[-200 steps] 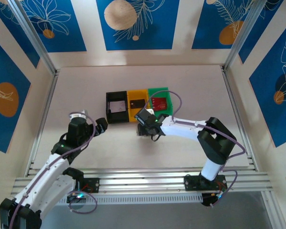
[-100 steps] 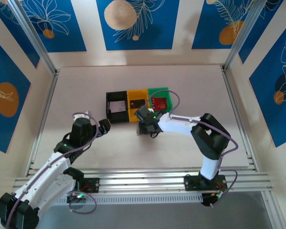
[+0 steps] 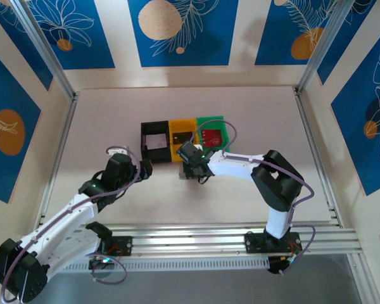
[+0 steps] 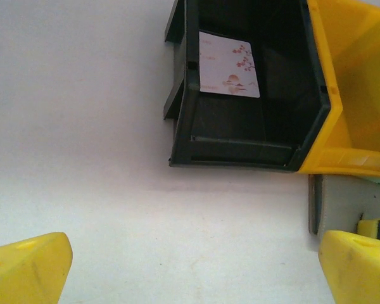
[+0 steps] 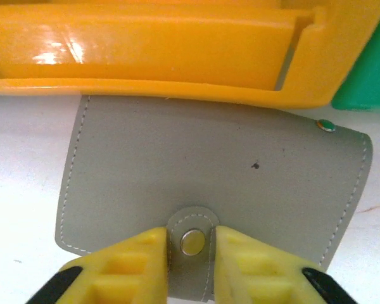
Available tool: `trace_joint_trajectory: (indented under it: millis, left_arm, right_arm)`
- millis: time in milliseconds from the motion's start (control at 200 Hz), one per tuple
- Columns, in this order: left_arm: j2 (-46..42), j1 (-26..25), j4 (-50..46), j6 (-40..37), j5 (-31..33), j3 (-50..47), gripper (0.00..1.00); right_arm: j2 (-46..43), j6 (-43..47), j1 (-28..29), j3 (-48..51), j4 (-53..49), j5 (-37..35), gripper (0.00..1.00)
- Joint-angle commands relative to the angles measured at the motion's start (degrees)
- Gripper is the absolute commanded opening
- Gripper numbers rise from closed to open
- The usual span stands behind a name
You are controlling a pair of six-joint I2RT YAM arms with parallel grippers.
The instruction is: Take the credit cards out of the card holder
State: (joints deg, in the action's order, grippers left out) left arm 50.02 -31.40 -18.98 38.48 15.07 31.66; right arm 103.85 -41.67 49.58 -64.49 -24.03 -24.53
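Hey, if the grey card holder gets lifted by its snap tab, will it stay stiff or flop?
The flat grey stitched card holder looks thin and soft, so it probably droops. Its narrow snap tab may bend or slip first. Likely light.

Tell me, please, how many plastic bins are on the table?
3, in a row: the black bin on the left, the yellow bin in the middle, the green bin on the right. None seems hidden.

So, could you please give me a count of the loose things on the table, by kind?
Bins: 3 (black bin, yellow bin, green bin)
Cards: 3 (white card, dark card, red card, one in each bin)
Card holder: 1
Total: 7
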Motion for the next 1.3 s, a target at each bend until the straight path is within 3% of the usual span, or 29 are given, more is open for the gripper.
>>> trace_joint_trajectory:
  millis: [0,80,250,795,1295]
  left_arm:
    - [0.14,-1.16,-2.86,-0.85,3.0,2.08,1.0]
    - [0.42,-1.68,-4.07,-0.21,3.6,2.57,1.0]
    - [2.07,-2.8,-7.78,1.47,3.3,4.5,1.0]
    - [0.05,-6.68,-14.92,10.34,1.43,6.49,0.99]
    - [-4.92,-7.09,-16.53,14.86,1.24,6.53,0.97]
  right_arm:
    - [2.34,-0.13,1.52,1.12,-1.87,2.82,0.17]
    - [1.89,0.3,2.15,1.12,-2.41,2.97,0.15]
    - [-0.64,4.05,3.78,2.53,-0.5,5.96,0.0]
    - [-13.68,18.16,5.09,10.03,6.74,17.85,0.0]
    - [-19.24,25.38,5.76,7.76,4.1,21.06,0.0]
